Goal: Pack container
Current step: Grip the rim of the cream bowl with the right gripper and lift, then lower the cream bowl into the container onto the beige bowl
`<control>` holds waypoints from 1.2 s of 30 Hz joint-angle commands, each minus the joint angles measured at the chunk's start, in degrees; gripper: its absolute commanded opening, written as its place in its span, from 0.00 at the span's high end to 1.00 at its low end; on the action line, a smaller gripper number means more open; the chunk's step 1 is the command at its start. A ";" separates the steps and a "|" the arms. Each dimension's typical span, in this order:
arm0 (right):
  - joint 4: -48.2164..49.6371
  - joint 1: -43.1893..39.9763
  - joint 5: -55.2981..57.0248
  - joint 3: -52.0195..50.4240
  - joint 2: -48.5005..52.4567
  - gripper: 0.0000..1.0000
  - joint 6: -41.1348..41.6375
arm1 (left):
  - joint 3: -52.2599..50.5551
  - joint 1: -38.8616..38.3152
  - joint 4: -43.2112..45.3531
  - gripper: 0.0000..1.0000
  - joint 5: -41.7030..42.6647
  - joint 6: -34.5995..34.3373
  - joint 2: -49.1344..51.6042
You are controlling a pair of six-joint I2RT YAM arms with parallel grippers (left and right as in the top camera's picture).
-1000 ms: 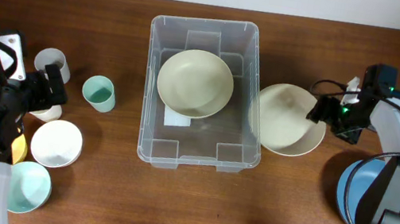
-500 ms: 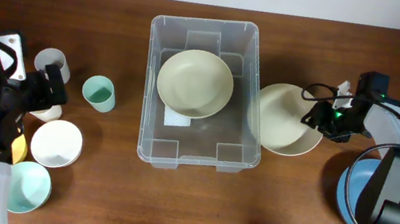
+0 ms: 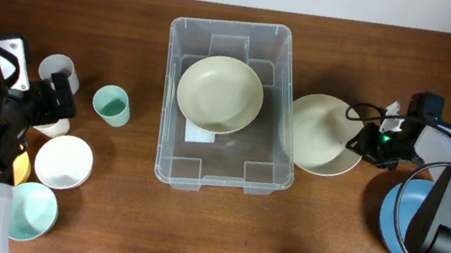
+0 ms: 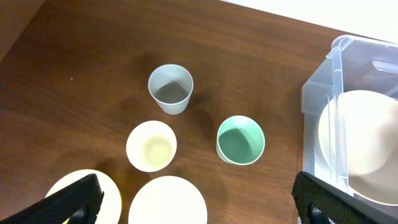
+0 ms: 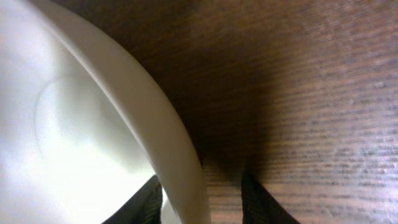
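The clear plastic container (image 3: 166,167) stands mid-table with a cream bowl (image 3: 220,94) inside it; its corner (image 4: 317,87) also shows in the left wrist view. A second cream bowl (image 3: 319,134) lies just right of the container, touching its side. My right gripper (image 3: 366,144) is at this bowl's right rim (image 5: 180,155). The gripper (image 5: 202,186) straddles the rim, one finger inside against the bowl and one outside, with a small gap still showing. My left gripper (image 4: 199,190) hangs wide open above the cups at the left, holding nothing.
At the left stand a grey cup (image 4: 170,89), a green cup (image 4: 240,139) and a cream cup (image 4: 151,145). A white bowl (image 3: 64,162) and a pale green bowl (image 3: 32,209) lie nearer the front. A blue plate (image 3: 393,217) lies under the right arm.
My right gripper's jaws have narrowed around the right bowl's rim and the gripper has shifted slightly toward the front. The left arm has not moved.
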 commanded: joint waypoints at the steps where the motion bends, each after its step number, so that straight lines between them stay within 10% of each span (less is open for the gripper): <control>1: 0.00 -0.20 0.11 -1.09 0.55 0.83 -0.33 | 0.76 0.24 -0.04 0.01 0.68 -0.57 0.07; 18: 3.69 -1.33 -4.96 -0.52 -0.24 0.96 2.75 | 0.76 0.24 -0.04 0.01 0.68 -0.55 0.07; 36: -12.31 8.70 0.90 24.96 -21.16 0.96 6.54 | 0.76 0.24 -0.07 0.01 0.92 -0.57 0.07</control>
